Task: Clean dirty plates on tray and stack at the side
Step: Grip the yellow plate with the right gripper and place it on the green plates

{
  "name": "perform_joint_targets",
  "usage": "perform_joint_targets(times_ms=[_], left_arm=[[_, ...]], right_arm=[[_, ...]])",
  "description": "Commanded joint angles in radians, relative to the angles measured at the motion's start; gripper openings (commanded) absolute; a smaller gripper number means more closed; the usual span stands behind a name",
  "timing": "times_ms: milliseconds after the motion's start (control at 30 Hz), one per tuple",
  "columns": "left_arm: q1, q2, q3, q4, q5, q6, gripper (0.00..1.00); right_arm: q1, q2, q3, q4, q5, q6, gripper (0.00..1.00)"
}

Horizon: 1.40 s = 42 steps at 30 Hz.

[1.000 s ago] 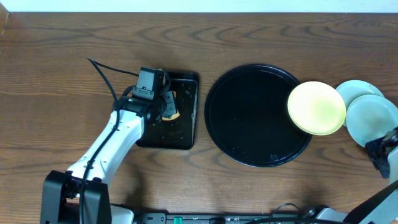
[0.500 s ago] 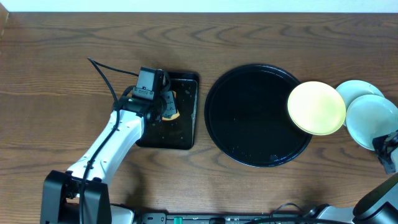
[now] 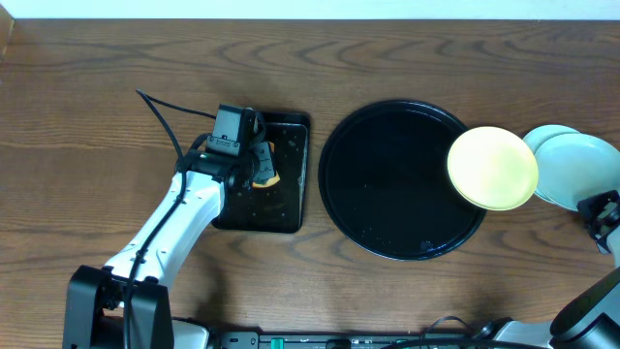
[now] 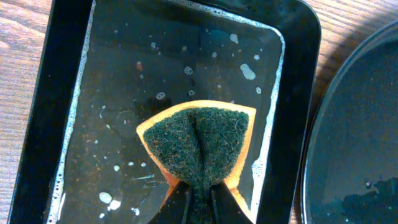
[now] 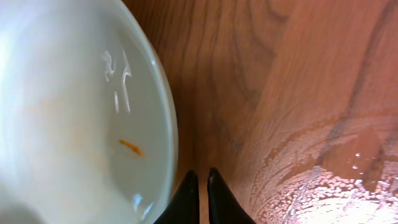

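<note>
Wood tabletop (image 5: 280, 81), right fingers (image 5: 186, 202) seemingly together beside mint plate (image 5: 68, 112), streak (image 5: 130, 147) only wrist-visible; left fingers (image 4: 179, 210) clamped on sponge (image 4: 202, 140).

Yellow plate (image 3: 492, 168), black tray (image 3: 387, 184), green sponge (image 4: 199, 140)

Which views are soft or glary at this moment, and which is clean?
Overhead: sharp, evenly lit, only faint sheen on the round tray. Left wrist: sponge crisp, bright specks of glare on the wet rectangular tray. Right wrist: the plate is too close, washed out and soft; wet tabletop glistens.
</note>
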Motion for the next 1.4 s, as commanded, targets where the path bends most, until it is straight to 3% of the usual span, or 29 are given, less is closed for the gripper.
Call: perform_joint_targets(times_ms=[0, 233, 400, 567, 900, 1133, 1367], left_arm=[[0.003, 0.005, -0.01, -0.002, -0.002, 0.013, 0.09], [0.003, 0.005, -0.01, -0.002, -0.002, 0.013, 0.08], [0.003, 0.005, -0.01, -0.002, -0.002, 0.013, 0.08], [0.003, 0.005, -0.01, -0.002, -0.003, 0.013, 0.09], [0.003, 0.005, -0.01, -0.002, -0.002, 0.013, 0.08], [0.003, 0.005, -0.01, -0.003, -0.002, 0.013, 0.09], [0.003, 0.005, -0.01, -0.003, -0.002, 0.013, 0.08]], right_arm=[[0.008, 0.005, -0.004, 0.002, -0.032, -0.023, 0.06], [0.01, -0.001, -0.003, 0.009, -0.178, -0.055, 0.09], [0.026, -0.045, -0.002, 0.062, -0.452, -0.124, 0.19], [0.103, -0.082, -0.003, 0.031, -0.554, -0.183, 0.28], [0.283, -0.073, -0.012, -0.246, -0.287, -0.209, 0.49], [0.303, -0.072, -0.033, -0.245, -0.259, -0.163, 0.49], [0.304, -0.072, -0.107, -0.144, -0.237, -0.126, 0.39]])
